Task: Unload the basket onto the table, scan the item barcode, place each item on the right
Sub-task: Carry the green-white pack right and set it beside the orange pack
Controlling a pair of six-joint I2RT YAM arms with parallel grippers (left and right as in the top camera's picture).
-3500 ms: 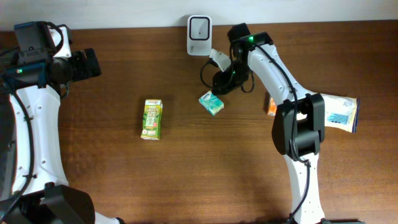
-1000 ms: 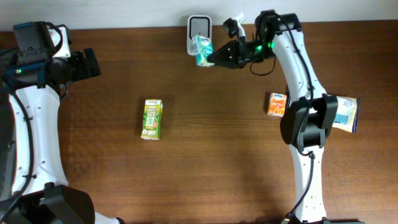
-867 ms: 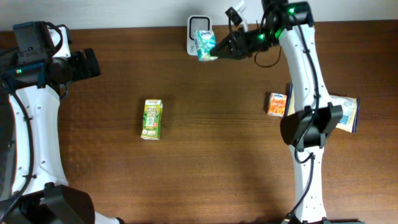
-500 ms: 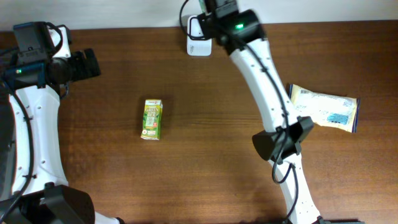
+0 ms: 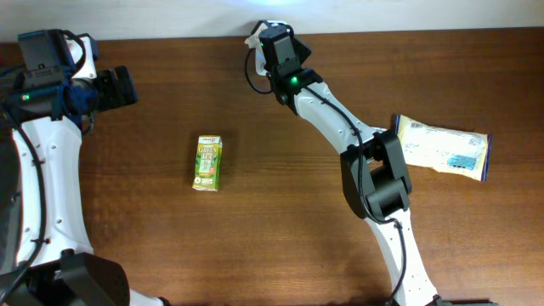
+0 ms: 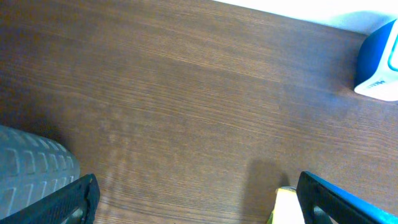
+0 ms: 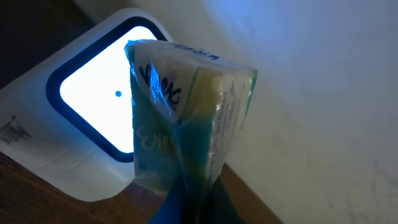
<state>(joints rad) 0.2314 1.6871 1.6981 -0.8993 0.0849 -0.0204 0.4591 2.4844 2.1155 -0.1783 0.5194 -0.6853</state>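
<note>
At the far left of the worktop, the left pincer hangs above bare wood toward the back, its jaws spread wide with nothing between them. Its wrist view shows both fingers low in the corners, with plain wood grain between.

Right of it, in the middle of the left half, a green carton lies flat, well apart from both arms.

Further right, at the back edge by the wall, stands the scanner. It is white, with a dark-rimmed window that glows bright. From overhead, the right arm's wrist covers nearly all of it.

The right pincer is clenched on the pack, a teal and pale-yellow packet in clear wrap. It grips the pack at its lower end and holds it upright in the air, just in front of the right part of the window. Whether pack and scanner touch I cannot tell. No barcode shows on the side facing the wrist camera.

At the far right, a white and blue bag lies flat on the worktop, just beside the right arm's elbow.
</note>
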